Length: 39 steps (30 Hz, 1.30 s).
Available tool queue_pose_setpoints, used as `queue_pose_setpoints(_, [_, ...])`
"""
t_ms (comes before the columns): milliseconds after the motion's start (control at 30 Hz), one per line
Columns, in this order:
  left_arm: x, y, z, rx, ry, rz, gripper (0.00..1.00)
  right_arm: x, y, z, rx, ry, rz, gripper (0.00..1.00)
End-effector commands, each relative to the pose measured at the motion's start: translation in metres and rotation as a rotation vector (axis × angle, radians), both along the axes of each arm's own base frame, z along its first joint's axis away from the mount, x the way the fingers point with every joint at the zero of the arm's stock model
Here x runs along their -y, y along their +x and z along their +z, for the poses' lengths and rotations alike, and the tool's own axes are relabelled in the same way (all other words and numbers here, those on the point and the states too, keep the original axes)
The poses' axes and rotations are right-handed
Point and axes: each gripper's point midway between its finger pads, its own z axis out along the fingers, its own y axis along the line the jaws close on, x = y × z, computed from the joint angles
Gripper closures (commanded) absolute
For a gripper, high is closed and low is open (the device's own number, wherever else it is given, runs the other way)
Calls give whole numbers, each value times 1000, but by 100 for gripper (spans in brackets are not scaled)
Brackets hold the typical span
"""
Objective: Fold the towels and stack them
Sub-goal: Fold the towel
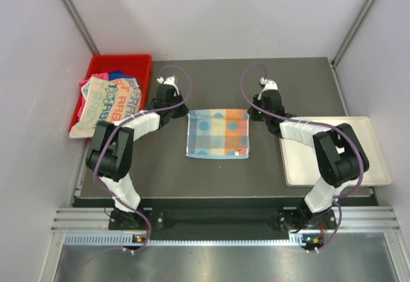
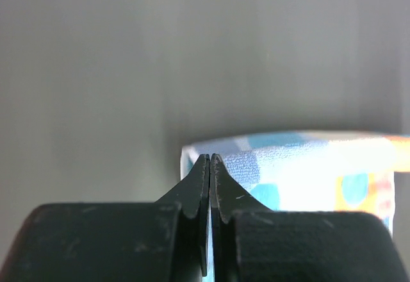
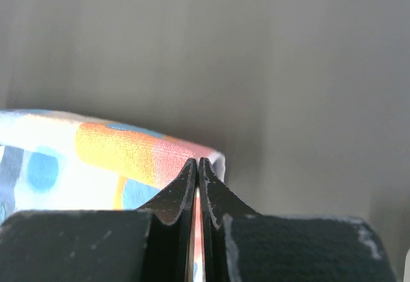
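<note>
The worktop [image 1: 211, 173] held a white tray [image 1: 359, 173] at 3 o'clock and a red bin [image 1: 128, 61] at 10 o'clock. A heap of towels [image 1: 109, 102] spilled over the bin. One spotty blue towel [image 1: 218, 132] lay in the middle, its back edge raised. My left jaws were shut at its 11 o'clock corner and my right jaws at its 1 o'clock corner. They pinched cloth.

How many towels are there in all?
4 that show: the patterned towel mid-table, its back edge raised; a cream lettered towel, a pink towel and a blue towel heaped in the red bin. Others may lie hidden underneath.
</note>
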Motion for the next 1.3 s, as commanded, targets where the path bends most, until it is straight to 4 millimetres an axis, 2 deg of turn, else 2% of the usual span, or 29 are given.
queue_pose_setpoints(0, [4,-3,37,116,-54,-12,100,-8,-3,41,116,82,4,100])
queue_pose_setpoints(33, [2,-12,29,98,-51,-11,100,-8,-10,35,102,82,9,100])
queue_pose_setpoints(100, [1,-20,34,107,-55,-14,100,-10,-18,39,106,90,19,100])
queue_pose_setpoints(167, [0,-31,28,92,-53,-20,100,-9,-28,31,86,87,22,100])
queue_pose_setpoints(200, [-1,-34,32,102,-56,-21,100,-12,-33,34,92,96,30,100])
queue_pose_setpoints(233, [-2,-41,25,86,-51,-22,100,-12,-39,27,77,89,33,100])
queue_pose_setpoints(300, [-2,-48,27,87,-56,-28,100,-14,-47,29,83,90,39,100])
queue_pose_setpoints(333, [-3,-54,22,74,-56,-29,100,-11,-53,24,74,87,36,100])
queue_pose_setpoints(633, [1,-91,18,60,-73,-69,100,-2,-82,19,54,93,39,100])
queue_pose_setpoints(667, [1,-93,23,71,-73,-71,100,-1,-84,21,59,96,42,100])
queue_pose_setpoints(900, [2,-106,20,59,-66,-78,100,0,-101,21,54,104,55,100])
queue_pose_setpoints(1267, [-6,-125,13,37,-50,-68,100,1,-121,10,23,102,74,100])
